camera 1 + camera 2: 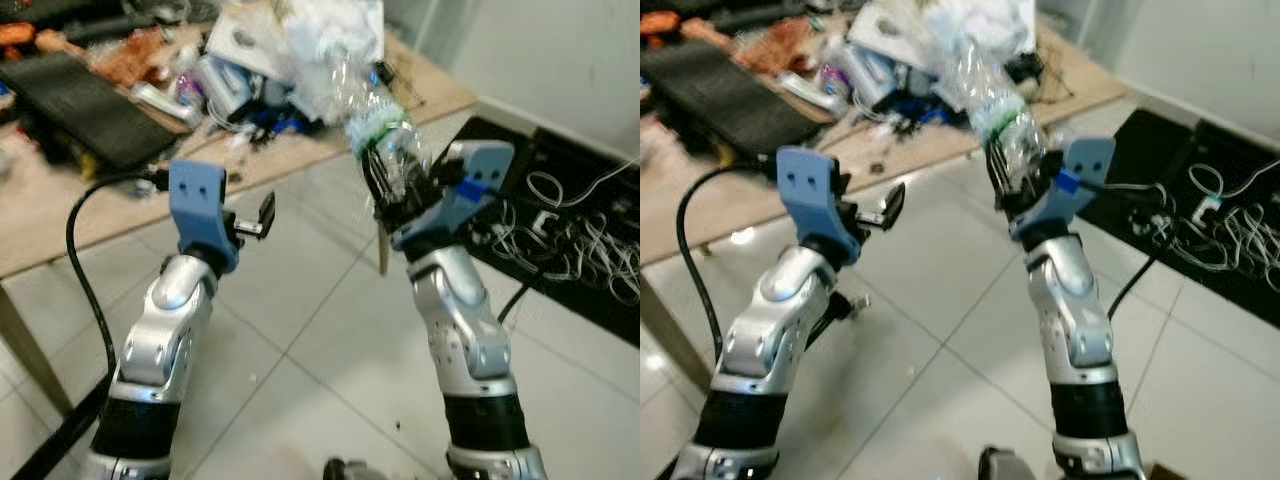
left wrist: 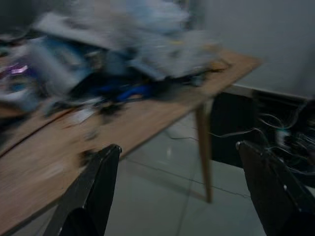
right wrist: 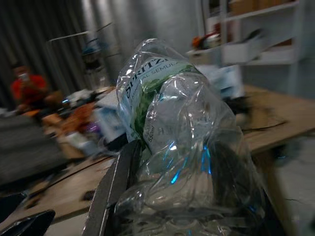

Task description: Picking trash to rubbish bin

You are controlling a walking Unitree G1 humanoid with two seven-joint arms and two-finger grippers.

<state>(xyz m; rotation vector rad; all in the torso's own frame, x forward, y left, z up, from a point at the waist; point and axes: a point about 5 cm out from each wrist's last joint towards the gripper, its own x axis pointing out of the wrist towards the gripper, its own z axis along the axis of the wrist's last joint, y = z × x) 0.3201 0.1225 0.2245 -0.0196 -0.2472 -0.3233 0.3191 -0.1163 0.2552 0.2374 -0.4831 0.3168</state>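
Right gripper: the right gripper (image 1: 395,195) is pinching a crushed clear plastic bottle (image 1: 372,115) and holding it up in the air, out past the edge of the counter (image 1: 60,225).
Bottle: the bottle is sticking up and tilting a little toward the counter. It has a green and white label (image 3: 147,78) around it. In the right wrist view the black fingers (image 3: 115,182) are pressing on both sides of its squashed lower part.
Left gripper: the left gripper (image 1: 262,215) is being held up over the floor (image 1: 300,330), near the counter edge. In the left wrist view its two black fingers (image 2: 96,184) are spread wide apart, and nothing is sitting between them.
Counter: the wooden counter is carrying a big messy heap of trash (image 1: 290,50), with white bags, papers and blue bits. A dark flat thing that looks like a keyboard (image 1: 85,105) is lying on it, right beside the heap.
Floor: the floor is showing pale tiles under both arms.
Wires: a tangle of white wires (image 1: 570,235) is lying on a black mat (image 1: 560,160) on the robot's right side, near the wall.
Cable: a black cable (image 1: 85,270) is looping beside the left arm.
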